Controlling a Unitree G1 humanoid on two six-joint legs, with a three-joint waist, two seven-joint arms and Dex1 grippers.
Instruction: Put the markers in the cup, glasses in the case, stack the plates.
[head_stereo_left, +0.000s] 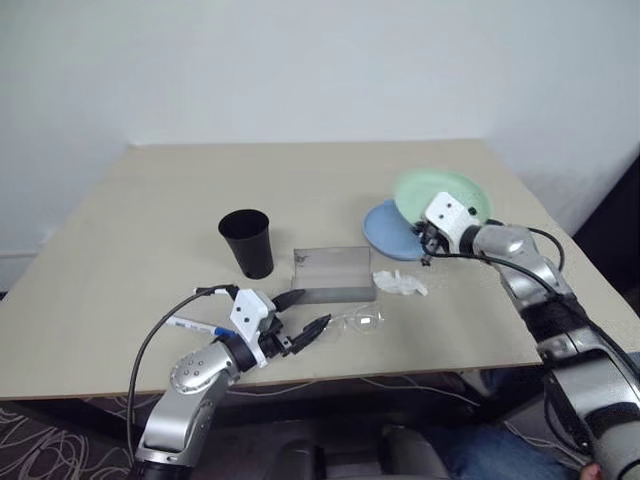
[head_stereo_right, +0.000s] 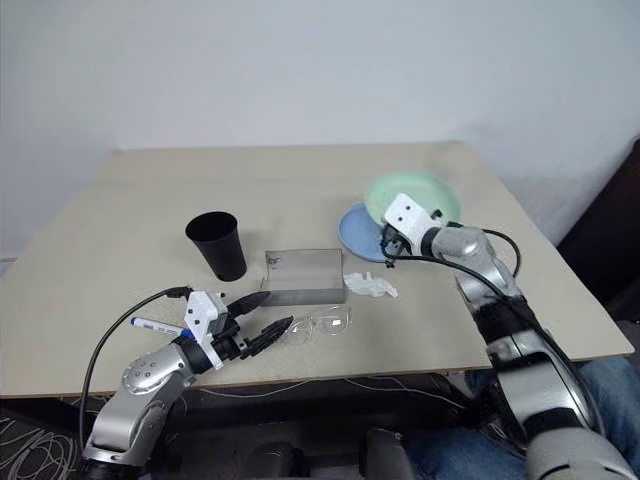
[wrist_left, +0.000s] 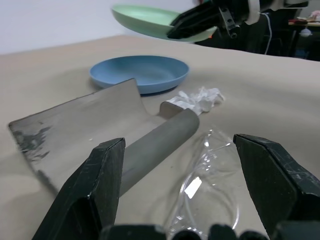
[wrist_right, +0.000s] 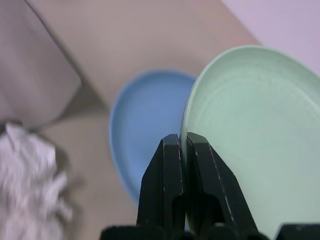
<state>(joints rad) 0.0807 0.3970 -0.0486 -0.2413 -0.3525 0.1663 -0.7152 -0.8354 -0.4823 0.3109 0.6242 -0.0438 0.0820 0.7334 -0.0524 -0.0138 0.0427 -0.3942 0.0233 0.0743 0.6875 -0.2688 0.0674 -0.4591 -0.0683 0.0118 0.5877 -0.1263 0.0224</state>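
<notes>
My right gripper (wrist_right: 182, 145) is shut on the rim of the mint green plate (head_stereo_left: 445, 192) and holds it tilted in the air, above and just behind the light blue plate (head_stereo_left: 383, 231), which lies on the table. My left gripper (head_stereo_left: 302, 312) is open near the front edge, pointing at the clear glasses (head_stereo_left: 360, 321), which lie between its fingertips (wrist_left: 112, 150) in the left wrist view. The grey case (head_stereo_left: 333, 272) stands open behind the glasses. The black cup (head_stereo_left: 246, 240) stands upright left of the case. A blue-capped marker (head_stereo_left: 195, 325) lies by my left wrist.
A crumpled white tissue (head_stereo_left: 400, 283) lies between the case and the blue plate. The beige table (head_stereo_left: 150, 210) ends close in front of the glasses. Loose cables (head_stereo_left: 330, 385) hang below the front edge.
</notes>
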